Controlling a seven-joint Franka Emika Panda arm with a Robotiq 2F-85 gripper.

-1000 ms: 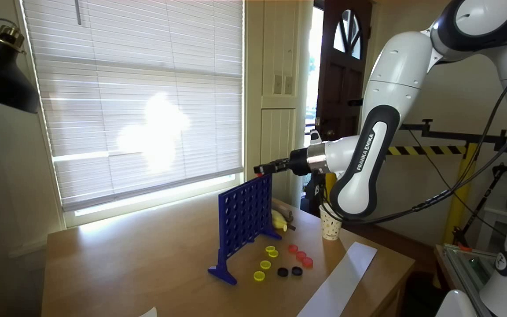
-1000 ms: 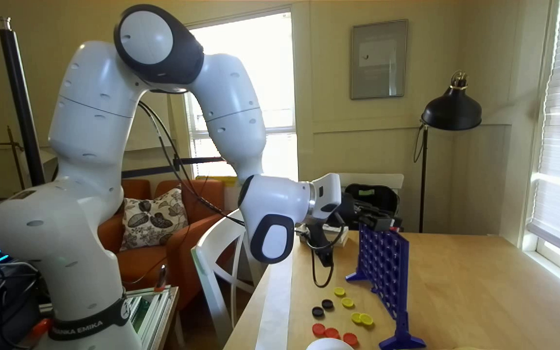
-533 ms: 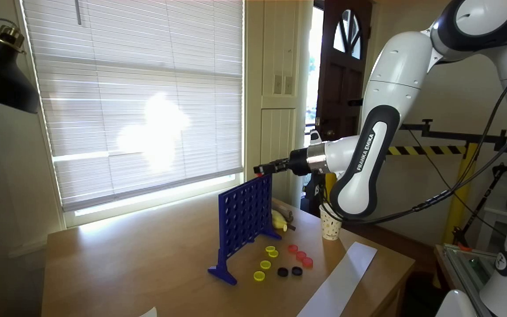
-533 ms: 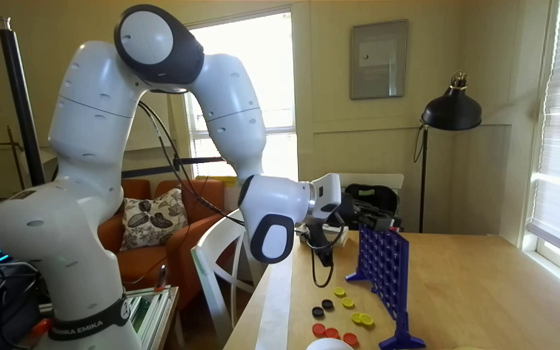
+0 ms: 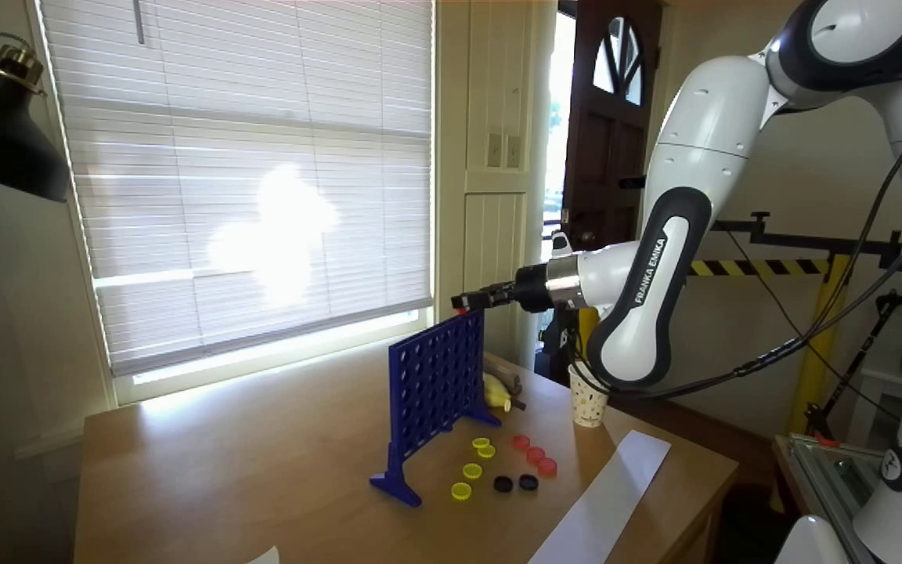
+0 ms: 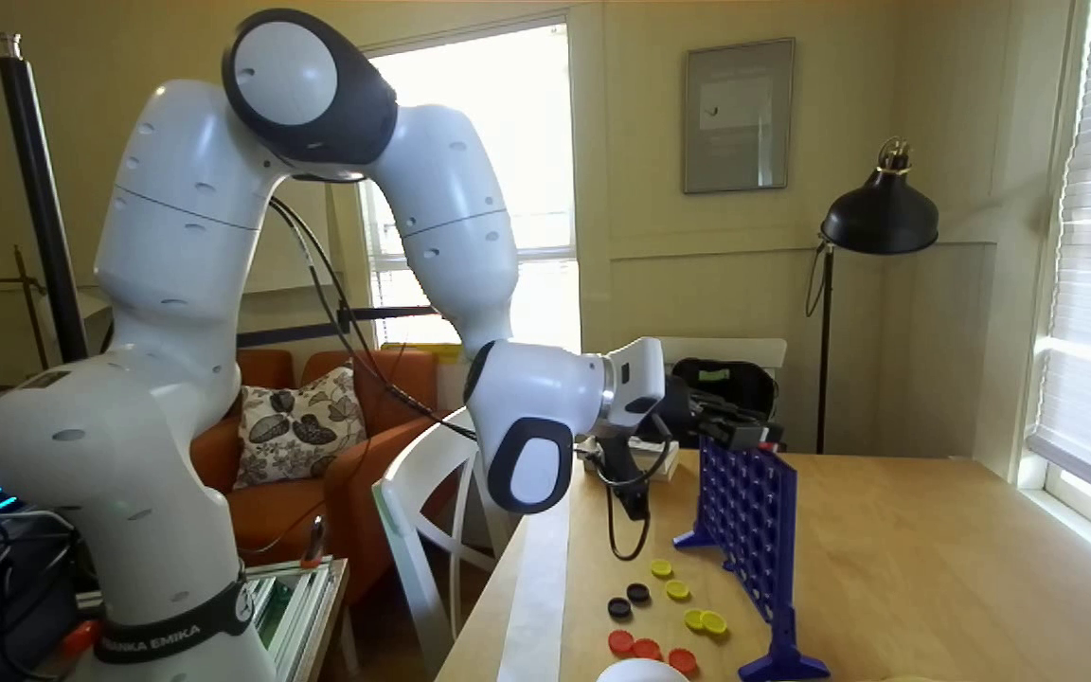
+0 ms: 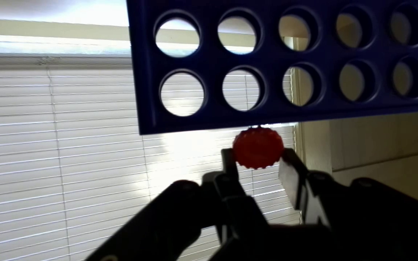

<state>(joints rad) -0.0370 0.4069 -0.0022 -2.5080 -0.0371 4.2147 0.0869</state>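
- One red disc [image 7: 258,148] sits pinched edge to edge, your jaws parted only to its width.
- That hold likely leaves its lower edge bare, right at the top of the blue rack [image 7: 269,59].

In an exterior view, the white, dark-capped, jointed arm [image 6: 309,85] is arched high from left to right. The rounded white wrist [image 6: 545,388] is angled rightward, and the black two-fingered gripper [image 7: 258,156] is pointed almost horizontally, its jaws partly closed in a grip.
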